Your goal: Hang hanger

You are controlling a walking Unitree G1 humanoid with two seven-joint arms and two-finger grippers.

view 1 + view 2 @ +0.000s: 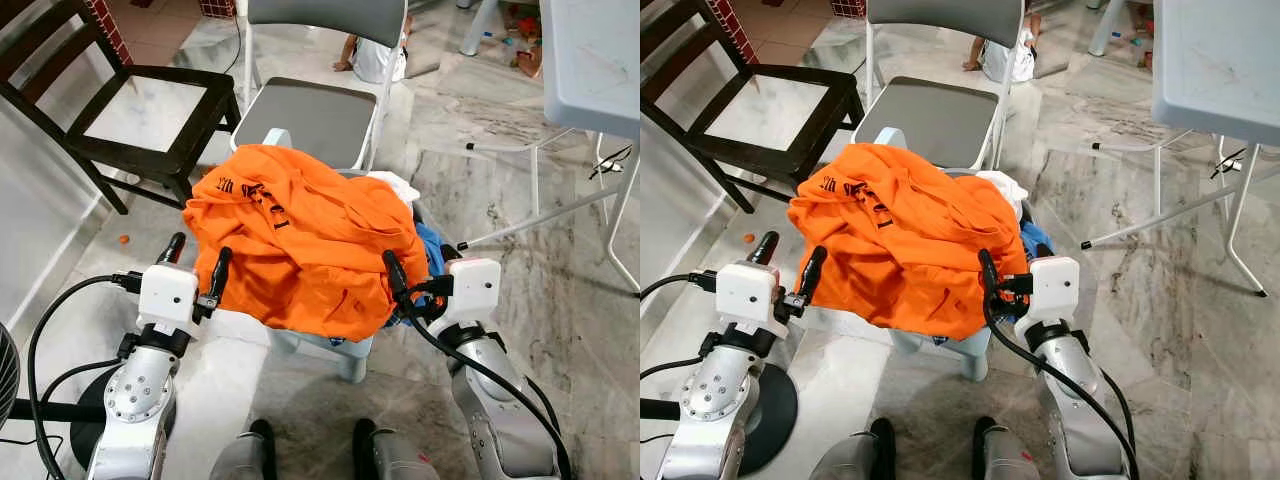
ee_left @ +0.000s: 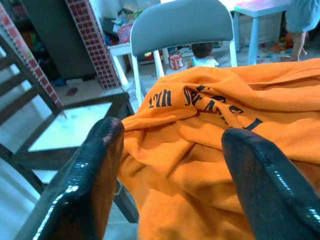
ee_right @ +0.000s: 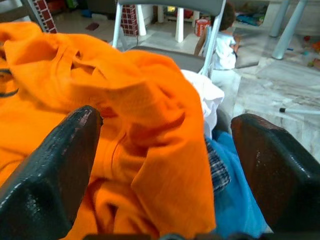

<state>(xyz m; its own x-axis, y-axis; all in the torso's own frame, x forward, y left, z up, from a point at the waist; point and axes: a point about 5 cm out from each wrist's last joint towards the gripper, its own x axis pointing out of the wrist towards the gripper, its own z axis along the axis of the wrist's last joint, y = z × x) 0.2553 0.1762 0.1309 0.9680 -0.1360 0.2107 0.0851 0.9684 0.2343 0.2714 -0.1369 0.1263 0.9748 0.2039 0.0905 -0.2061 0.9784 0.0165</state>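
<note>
Both grippers are spread wide, grasping nothing. The left gripper (image 1: 197, 266) sits at the near left edge of a crumpled orange shirt with black lettering (image 1: 300, 245); the right gripper (image 3: 165, 165) reaches over its right edge, beside white cloth (image 3: 207, 97) and blue fabric (image 3: 235, 200). Beyond stands a grey folding chair (image 1: 310, 115). No hanger can be made out.

Both eye views look down from the head at the orange shirt (image 1: 300, 235); each wrist view faces it closely, along that gripper's fingers.
</note>
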